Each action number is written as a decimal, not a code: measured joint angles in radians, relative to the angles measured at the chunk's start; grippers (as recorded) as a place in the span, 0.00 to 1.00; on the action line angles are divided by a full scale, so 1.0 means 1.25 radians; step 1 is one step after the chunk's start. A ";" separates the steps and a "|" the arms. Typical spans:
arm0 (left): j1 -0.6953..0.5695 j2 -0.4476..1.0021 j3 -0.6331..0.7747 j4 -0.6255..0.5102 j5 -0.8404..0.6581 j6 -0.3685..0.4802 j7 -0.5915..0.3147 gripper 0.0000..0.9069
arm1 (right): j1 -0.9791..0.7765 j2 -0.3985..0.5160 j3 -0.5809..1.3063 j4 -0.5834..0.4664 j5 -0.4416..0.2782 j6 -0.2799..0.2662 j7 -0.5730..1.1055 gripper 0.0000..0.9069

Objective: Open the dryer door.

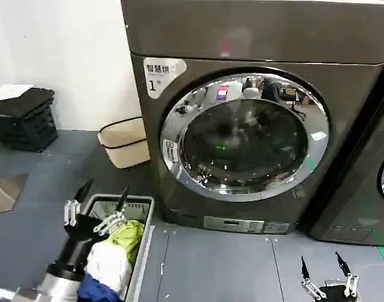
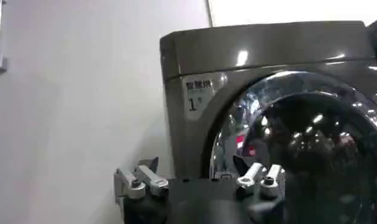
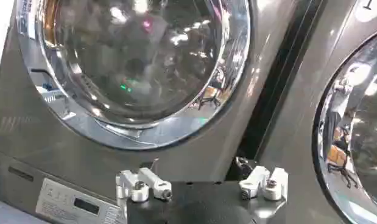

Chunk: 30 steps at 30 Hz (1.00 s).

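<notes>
The dryer door (image 1: 245, 135) is a round porthole with a wide chrome ring and dark glass, sitting flush and shut in the grey machine marked "1" (image 1: 155, 85). My left gripper (image 1: 104, 192) hangs open low at the left, over a laundry basket and well short of the door. In the left wrist view the left gripper (image 2: 197, 165) is open and empty, with the door (image 2: 304, 140) ahead of it. My right gripper (image 1: 321, 264) is open near the floor at the lower right. The right wrist view has that gripper (image 3: 197, 167) empty below the door (image 3: 133, 61).
A grey laundry basket (image 1: 143, 204) holding clothes stands under my left arm. A beige basket (image 1: 126, 145) leans by the dryer's left side, and a black crate (image 1: 25, 116) sits by the wall. A neighbouring dark machine (image 1: 362, 189) with its own chrome door (image 3: 352, 122) stands at right.
</notes>
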 joint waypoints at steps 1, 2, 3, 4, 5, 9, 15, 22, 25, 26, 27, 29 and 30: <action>0.001 0.002 0.000 0.000 -0.003 0.000 0.002 1.00 | 0.004 -0.003 -0.002 0.006 0.008 -0.007 -0.003 1.00; 0.001 0.003 0.001 0.000 -0.007 0.000 0.004 1.00 | 0.009 -0.008 -0.003 0.012 0.018 -0.017 -0.007 1.00; 0.002 0.003 0.001 0.000 -0.009 0.000 0.006 1.00 | 0.015 -0.014 -0.004 0.019 0.029 -0.026 -0.011 1.00; 0.003 0.003 0.002 0.000 -0.010 0.000 0.006 1.00 | 0.022 -0.022 -0.005 0.027 0.041 -0.037 -0.013 1.00; 0.003 0.004 0.002 0.000 -0.010 -0.001 0.007 1.00 | 0.029 -0.028 -0.006 0.031 0.051 -0.045 -0.014 1.00; 0.007 0.008 -0.002 -0.001 -0.010 -0.003 0.007 1.00 | 0.066 -0.064 -0.017 0.032 0.091 -0.078 -0.016 1.00; 0.011 0.012 -0.013 -0.011 -0.010 -0.005 0.008 1.00 | 0.139 -0.140 -0.050 0.007 0.144 -0.092 -0.002 1.00; 0.019 0.009 -0.014 -0.024 -0.011 -0.003 0.014 1.00 | 0.224 -0.247 -0.111 -0.024 0.207 -0.111 -0.016 1.00; 0.021 0.009 -0.018 -0.029 -0.011 -0.003 0.014 1.00 | 0.264 -0.286 -0.138 -0.036 0.241 -0.112 -0.030 1.00; 0.022 0.009 -0.019 -0.030 -0.011 -0.003 0.014 1.00 | 0.278 -0.297 -0.147 -0.040 0.251 -0.112 -0.033 1.00; 0.025 0.009 -0.020 -0.031 -0.011 -0.003 0.015 1.00 | 0.294 -0.309 -0.157 -0.045 0.262 -0.112 -0.037 1.00; 0.030 0.009 -0.021 -0.033 -0.011 -0.004 0.015 1.00 | 0.326 -0.333 -0.176 -0.056 0.283 -0.112 -0.043 1.00; 0.032 0.008 -0.021 -0.034 -0.011 -0.004 0.015 1.00 | 0.342 -0.344 -0.185 -0.059 0.291 -0.112 -0.043 1.00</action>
